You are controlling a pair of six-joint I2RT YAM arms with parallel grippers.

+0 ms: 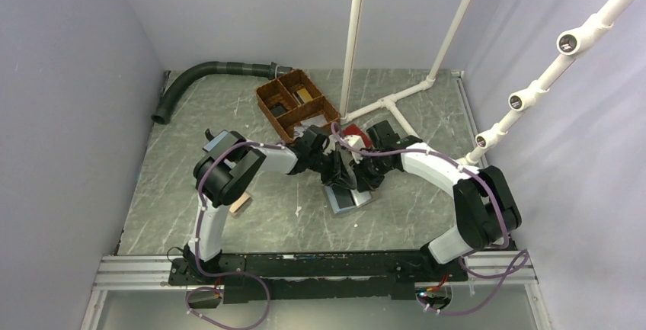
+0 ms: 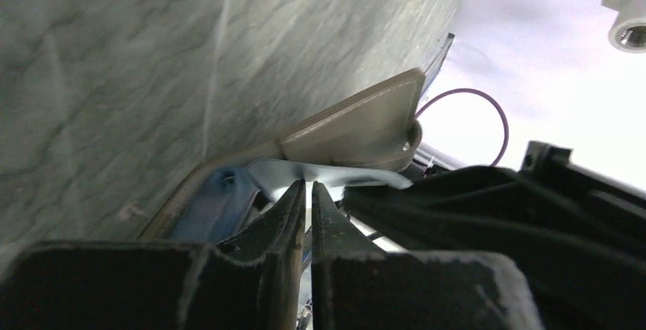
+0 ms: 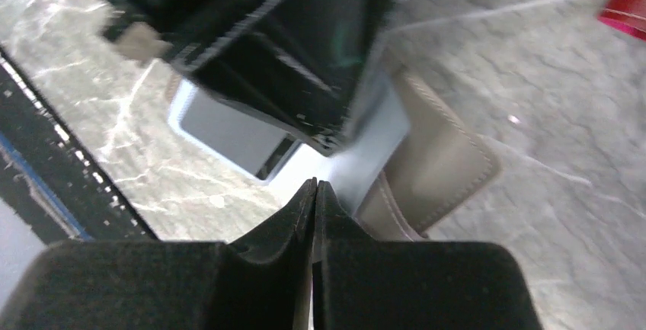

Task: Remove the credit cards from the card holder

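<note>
The card holder (image 1: 359, 197) lies open mid-table, taupe outside (image 3: 446, 162), blue inside (image 2: 217, 204). A pale bent sheet (image 2: 335, 174) runs from its inside under the taupe tab (image 2: 358, 128). My left gripper (image 2: 308, 185) has its tips at that sheet's edge, jaws a narrow slit apart with nothing seen between them. My right gripper (image 3: 315, 184) is shut with its tips against the same sheet (image 3: 366, 147); whether it pinches it I cannot tell. A flat grey rectangle (image 3: 228, 128) is part of the holder's inside. Both grippers meet above the holder (image 1: 346, 170).
A red wallet (image 1: 355, 135) lies just behind the grippers. Further back stands a brown divided tray (image 1: 263, 97). A black hose (image 1: 190, 78) curves along the back left, and white pipes (image 1: 354, 40) rise at the back and right. A small wooden block (image 1: 241, 205) sits near the left arm.
</note>
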